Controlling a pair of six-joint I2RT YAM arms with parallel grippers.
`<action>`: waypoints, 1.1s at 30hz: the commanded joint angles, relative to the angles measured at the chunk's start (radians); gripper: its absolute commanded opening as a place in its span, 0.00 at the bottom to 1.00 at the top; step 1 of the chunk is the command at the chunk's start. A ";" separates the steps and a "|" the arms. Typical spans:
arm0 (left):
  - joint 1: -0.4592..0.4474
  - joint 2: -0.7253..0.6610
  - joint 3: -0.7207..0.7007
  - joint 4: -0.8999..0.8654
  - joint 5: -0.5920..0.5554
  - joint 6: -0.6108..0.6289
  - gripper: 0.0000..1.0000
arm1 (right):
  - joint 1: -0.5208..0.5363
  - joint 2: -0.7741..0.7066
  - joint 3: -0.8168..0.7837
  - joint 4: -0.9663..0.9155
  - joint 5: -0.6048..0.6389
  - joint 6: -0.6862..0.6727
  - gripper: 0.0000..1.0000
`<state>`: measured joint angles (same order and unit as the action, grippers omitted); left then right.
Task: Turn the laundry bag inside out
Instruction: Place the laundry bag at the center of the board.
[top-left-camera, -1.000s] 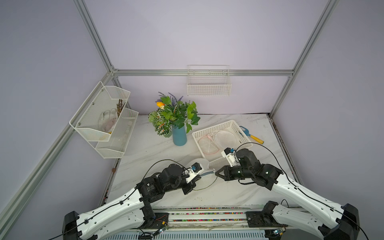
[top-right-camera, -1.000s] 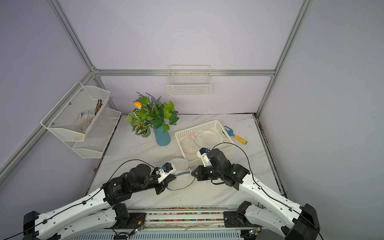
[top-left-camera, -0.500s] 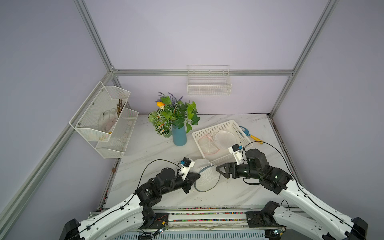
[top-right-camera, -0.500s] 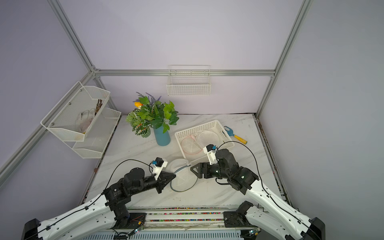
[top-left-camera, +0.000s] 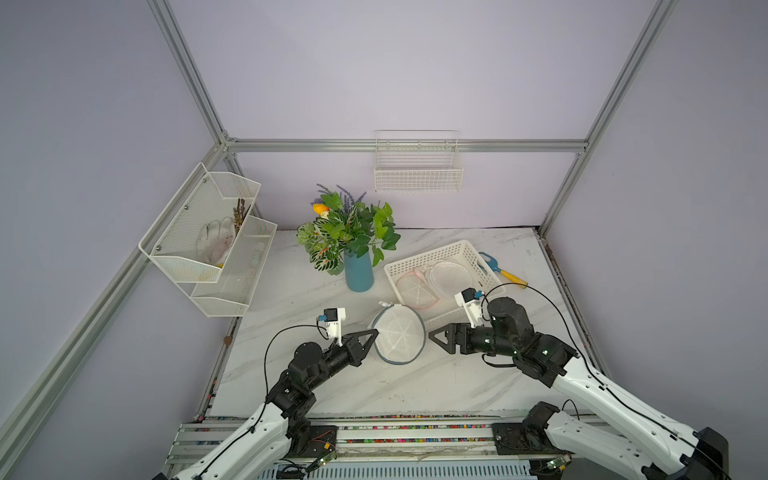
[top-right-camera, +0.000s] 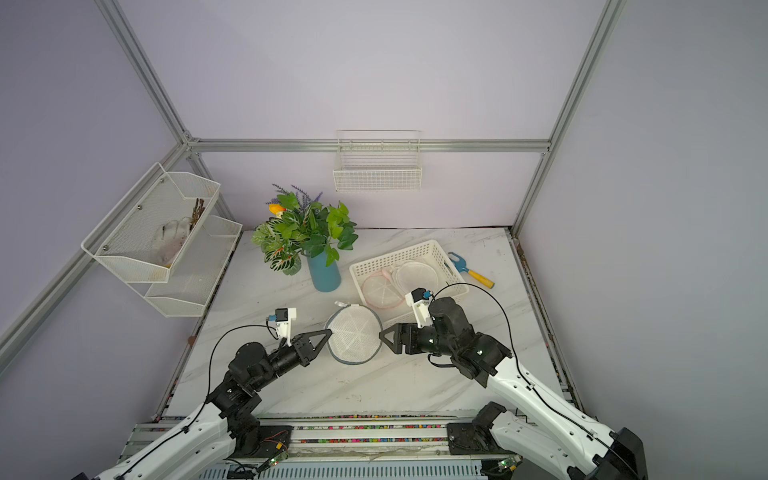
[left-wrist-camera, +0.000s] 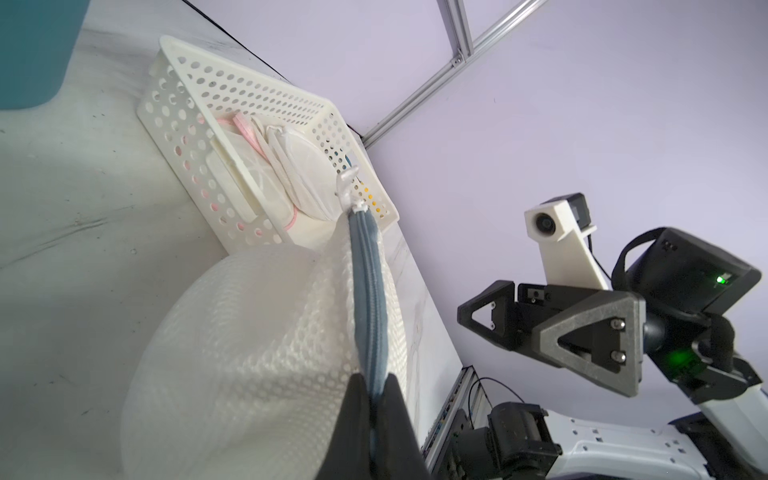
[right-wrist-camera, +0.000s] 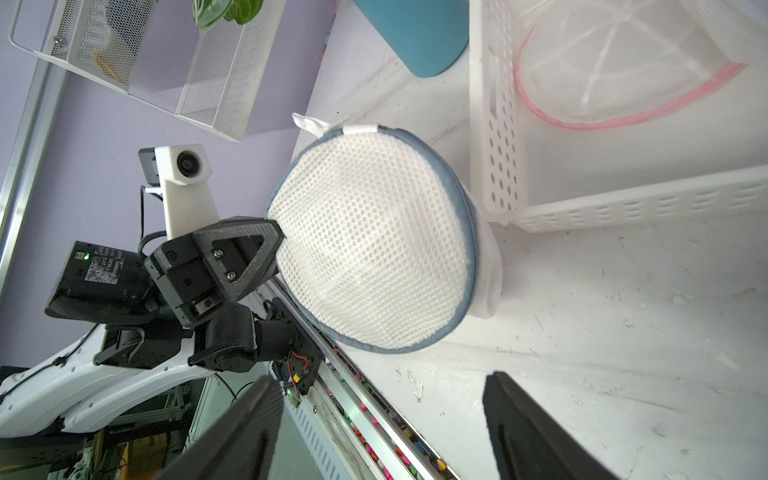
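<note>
laundry bag (top-left-camera: 399, 338) mid-frame in both top views, held up over the desk (top-left-camera: 332, 386), just beside the basket (top-left-camera: 432, 251). left tool (top-left-camera: 376, 331) pinched shut on its blue zipper rim (left-wrist-camera: 368, 299). right tool (top-left-camera: 432, 333) spread wide, empty, just right of the bag. step: setting grips, not yet inverting. next likely: left tool carries the bag left.

You see the left fingers (left-wrist-camera: 357, 432) only in part in the left wrist view, cut off by the frame edge, as is the blue vase (left-wrist-camera: 29, 54). The right fingers (right-wrist-camera: 528, 432) are likewise cropped in their wrist view. Contents of the wall rack (top-left-camera: 178, 232) are too small to identify.
</note>
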<state>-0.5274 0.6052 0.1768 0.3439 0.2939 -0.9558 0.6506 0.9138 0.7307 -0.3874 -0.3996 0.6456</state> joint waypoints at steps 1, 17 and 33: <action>0.058 -0.031 0.024 0.052 0.010 -0.075 0.00 | -0.005 0.005 0.015 0.035 -0.006 0.001 0.82; 0.378 -0.120 -0.009 -0.024 0.088 -0.200 0.00 | -0.005 0.018 0.015 0.037 0.001 0.000 0.82; 0.237 0.276 -0.043 0.678 0.070 -0.411 0.00 | -0.007 0.033 0.008 0.087 -0.024 0.015 0.82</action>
<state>-0.2703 0.8249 0.1432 0.7650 0.3927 -1.3266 0.6498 0.9428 0.7307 -0.3466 -0.4065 0.6521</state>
